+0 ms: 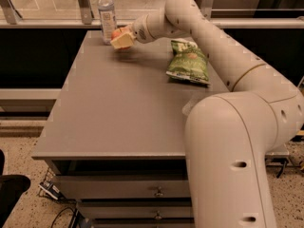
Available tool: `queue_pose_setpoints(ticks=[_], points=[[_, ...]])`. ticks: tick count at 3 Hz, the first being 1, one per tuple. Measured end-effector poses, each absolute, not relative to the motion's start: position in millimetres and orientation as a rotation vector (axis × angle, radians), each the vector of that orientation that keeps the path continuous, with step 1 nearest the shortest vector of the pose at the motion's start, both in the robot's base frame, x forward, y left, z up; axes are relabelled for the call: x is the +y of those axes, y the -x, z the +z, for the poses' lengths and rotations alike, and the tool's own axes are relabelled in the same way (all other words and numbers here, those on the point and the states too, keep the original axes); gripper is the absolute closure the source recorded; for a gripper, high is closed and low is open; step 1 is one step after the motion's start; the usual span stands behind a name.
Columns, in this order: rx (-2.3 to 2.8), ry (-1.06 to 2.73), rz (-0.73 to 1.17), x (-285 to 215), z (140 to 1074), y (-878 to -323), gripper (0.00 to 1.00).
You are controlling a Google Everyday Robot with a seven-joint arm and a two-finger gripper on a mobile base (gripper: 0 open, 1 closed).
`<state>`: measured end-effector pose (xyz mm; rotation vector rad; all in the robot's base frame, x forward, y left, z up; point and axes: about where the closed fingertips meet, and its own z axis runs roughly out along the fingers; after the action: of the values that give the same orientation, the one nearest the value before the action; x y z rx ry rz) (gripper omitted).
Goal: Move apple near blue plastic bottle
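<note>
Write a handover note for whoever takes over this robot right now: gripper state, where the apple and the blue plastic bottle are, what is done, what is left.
Gripper: at the table's far left corner, shut on the apple.
Apple: in the gripper, close beside the blue plastic bottle, which stands upright at the far edge. Whether the apple touches the table is unclear.
Done: apple brought next to the bottle.
Left: set it down, release, withdraw.
The green chip bag lies apart, nearer the arm.
</note>
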<state>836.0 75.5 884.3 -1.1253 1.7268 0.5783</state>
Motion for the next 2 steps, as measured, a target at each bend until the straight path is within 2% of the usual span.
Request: queue_pose_setpoints(ticks=[1, 2], points=[[1.7, 1.105, 0.594, 62.5, 856.7, -849.8, 1.0], [1.702, 1.112, 0.596, 65.5, 854.0, -849.4, 0.82]])
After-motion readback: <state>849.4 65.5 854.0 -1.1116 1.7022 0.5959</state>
